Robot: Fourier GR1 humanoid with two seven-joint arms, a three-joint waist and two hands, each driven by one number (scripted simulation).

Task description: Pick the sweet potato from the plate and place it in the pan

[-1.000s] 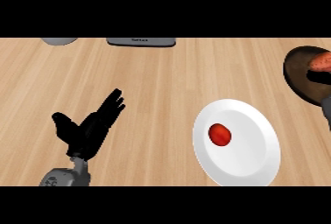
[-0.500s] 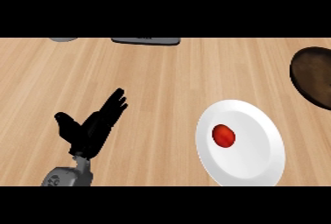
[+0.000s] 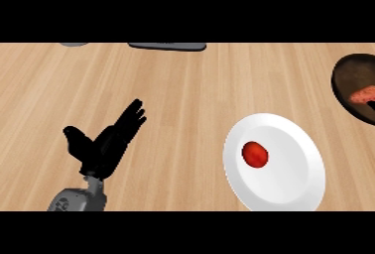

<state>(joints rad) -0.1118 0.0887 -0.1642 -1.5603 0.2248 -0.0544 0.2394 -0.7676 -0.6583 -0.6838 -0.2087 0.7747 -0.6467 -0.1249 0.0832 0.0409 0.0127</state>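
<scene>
A white plate [image 3: 282, 193] lies at the lower right of the counter with a small round red item [image 3: 255, 154] on its middle. The dark brown pan [image 3: 345, 79] is cut off by the right edge. An orange-pink elongated piece, apparently the sweet potato [image 3: 363, 95], lies inside the pan at that edge. My left hand [image 3: 106, 146] rests open at the lower left, fingers pointing up and to the right, far from plate and pan and holding nothing. Of my right hand only a black fingertip shows, at the right edge by the piece in the pan.
A flat dark grey object [image 3: 167, 45] and a small grey item [image 3: 73, 43] sit at the counter's far edge. Bare wooden counter [image 3: 190, 89] stretches between my left hand and the plate.
The pan looked bare half a second ago; now the orange-pink piece shows inside it at the right edge. The left hand, the plate and the red item have stayed put.
</scene>
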